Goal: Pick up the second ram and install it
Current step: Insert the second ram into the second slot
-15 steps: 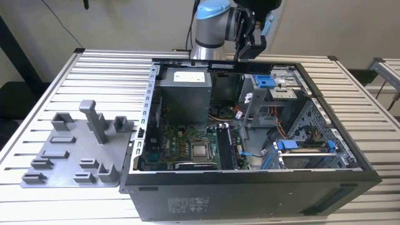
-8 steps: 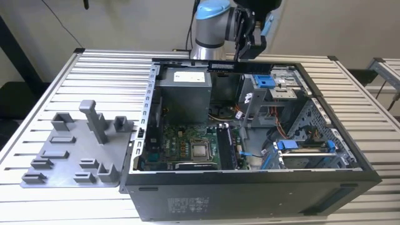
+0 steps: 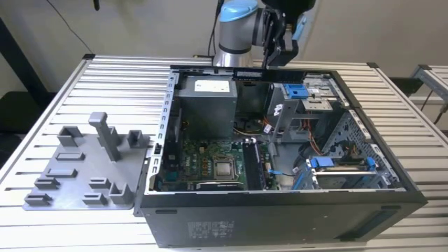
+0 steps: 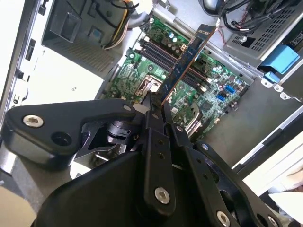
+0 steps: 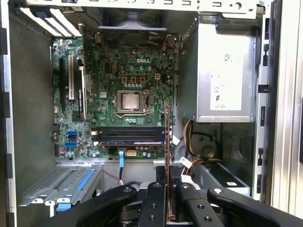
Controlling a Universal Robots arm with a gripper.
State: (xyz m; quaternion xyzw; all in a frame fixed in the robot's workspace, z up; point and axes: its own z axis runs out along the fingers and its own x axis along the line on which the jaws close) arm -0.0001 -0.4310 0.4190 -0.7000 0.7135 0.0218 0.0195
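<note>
Exterior view elevated, oblique; both wrist views share motherboard (image 5: 109, 75) (image 4: 132, 71).

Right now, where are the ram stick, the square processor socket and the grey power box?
ram stick (image 4: 187, 59): second wrist view, middle of its board.
processor socket (image 5: 131, 100): first wrist view, its metal centre.
power box (image 5: 232, 52): first wrist view, its grey side.

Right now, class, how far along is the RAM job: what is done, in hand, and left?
Done: the RAM stick is picked up. In hand: the pincer is shut on it, held over the motherboard of the open case. Left: it is not yet seated in the memory slots.
</note>
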